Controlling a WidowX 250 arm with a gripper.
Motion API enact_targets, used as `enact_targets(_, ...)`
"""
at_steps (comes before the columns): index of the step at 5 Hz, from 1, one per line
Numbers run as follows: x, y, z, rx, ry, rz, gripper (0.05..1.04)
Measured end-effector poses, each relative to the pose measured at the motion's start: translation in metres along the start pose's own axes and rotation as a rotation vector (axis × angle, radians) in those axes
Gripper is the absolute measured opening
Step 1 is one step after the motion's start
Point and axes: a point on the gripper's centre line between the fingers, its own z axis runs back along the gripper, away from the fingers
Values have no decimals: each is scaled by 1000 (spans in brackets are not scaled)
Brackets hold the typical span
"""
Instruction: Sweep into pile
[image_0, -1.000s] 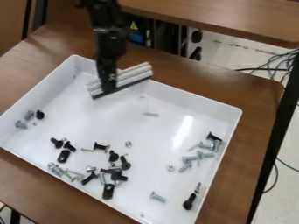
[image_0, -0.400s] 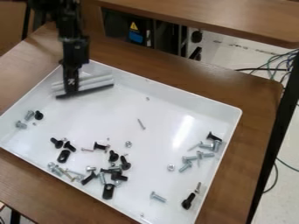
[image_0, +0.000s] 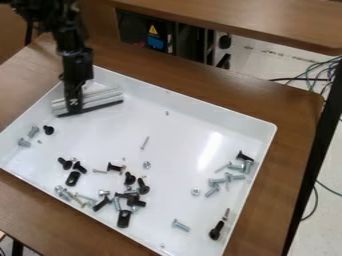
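Black two-finger gripper (image_0: 73, 106), closed around grey-white ribbed sweeper with black edge (image_0: 103, 97), has shifted left to upper-left part of white plastic tray (image_0: 220, 112). Thin silver screw (image_0: 145, 143) turned and slid left, away from far wall; mixed black-and-silver hardware cluster (image_0: 129, 200) same as before. Only stragglers moving, pile still scattered, probably needs a pull toward that cluster next
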Motion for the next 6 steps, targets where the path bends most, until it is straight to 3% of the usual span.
enact_targets(2,-48,-41,-18,-21,-36,123,353)
enact_targets(3,-55,-56,-24,-30,-52,194,353)
enact_targets(4,-51,-70,-29,-21,-81,284,353)
enact_targets(5,-21,-85,-34,-1,-82,308,353)
enact_targets(6,5,-91,-34,20,-131,346,353)
